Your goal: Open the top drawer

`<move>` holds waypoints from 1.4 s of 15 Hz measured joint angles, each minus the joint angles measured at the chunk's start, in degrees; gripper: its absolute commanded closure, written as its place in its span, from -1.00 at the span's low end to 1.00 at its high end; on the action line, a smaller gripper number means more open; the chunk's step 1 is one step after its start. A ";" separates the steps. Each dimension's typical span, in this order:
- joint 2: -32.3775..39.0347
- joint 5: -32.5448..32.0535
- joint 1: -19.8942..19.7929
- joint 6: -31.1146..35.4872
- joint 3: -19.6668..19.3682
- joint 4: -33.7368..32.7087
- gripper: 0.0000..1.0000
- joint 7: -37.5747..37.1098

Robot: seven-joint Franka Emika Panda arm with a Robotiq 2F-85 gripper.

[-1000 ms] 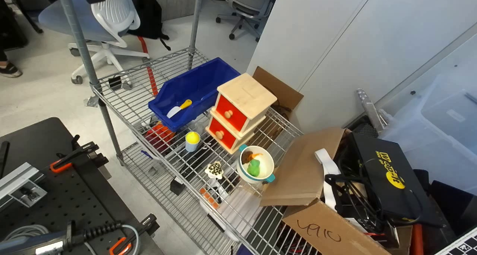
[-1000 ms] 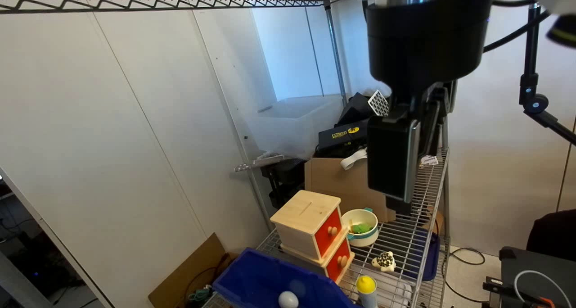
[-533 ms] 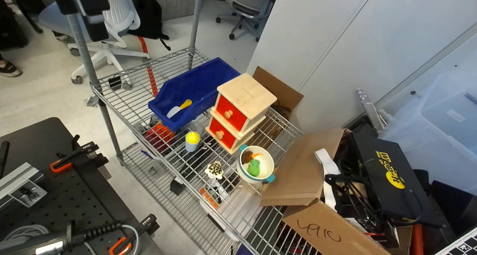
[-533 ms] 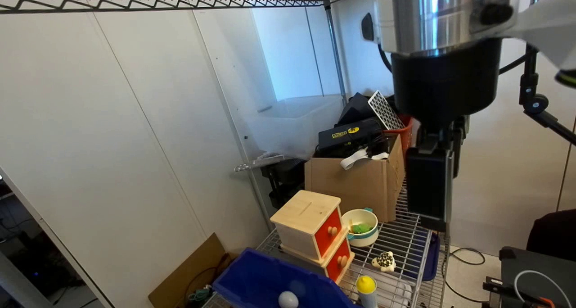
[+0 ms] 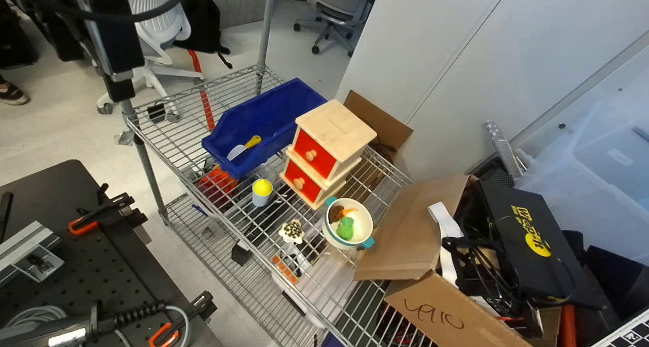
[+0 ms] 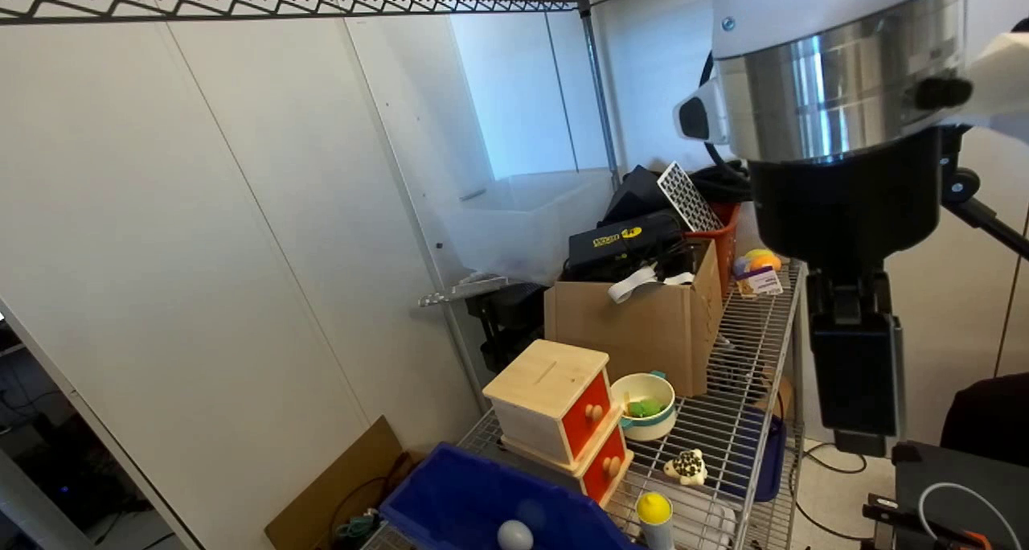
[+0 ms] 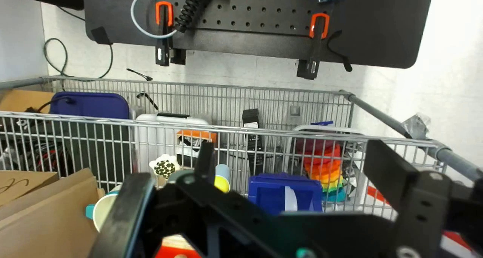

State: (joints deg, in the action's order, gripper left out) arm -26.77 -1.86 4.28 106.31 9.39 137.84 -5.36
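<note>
The top drawer (image 5: 320, 160) is the upper red front with a round wooden knob in the light-wood cabinet (image 5: 337, 126). It looks shut, and shows in the other exterior view too (image 6: 580, 421). The lower red drawer (image 5: 304, 180) also looks shut. In the wrist view, a piece of red front (image 7: 175, 252) shows at the bottom edge; I cannot tell which drawer. My gripper (image 7: 297, 165) is open, with nothing between its fingers. In an exterior view the gripper (image 6: 864, 441) hangs fingers-down, well apart from the cabinet, out past the shelf's edge.
The blue bin (image 5: 274, 116) stands beside the cabinet on the wire shelf (image 5: 218, 205). A yellow-topped cup (image 5: 261, 192), spotted figure (image 5: 292, 231) and white-and-teal pot (image 5: 334, 235) stand in front. A cardboard box (image 5: 421, 225) and shelf post (image 5: 109, 58) are obstacles.
My gripper has moved lower, and to the right in an exterior view, away from the cabinet and box. The cabinet and its drawers have not moved.
</note>
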 measured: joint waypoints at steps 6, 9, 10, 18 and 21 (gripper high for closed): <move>-3.36 -1.87 -0.11 -1.69 -1.92 2.94 -1.00 3.47; -5.62 -2.88 -0.77 -1.56 -4.43 3.94 -1.00 4.03; -6.34 -3.21 -1.19 -1.39 -5.40 4.24 -1.00 4.43; -8.29 -3.69 -5.61 7.59 -12.88 7.83 -1.00 6.75; -8.29 -1.53 -5.73 7.61 -13.50 7.79 -1.00 6.77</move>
State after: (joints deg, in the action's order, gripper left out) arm -35.06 -3.39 -1.45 113.92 -4.11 145.63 1.41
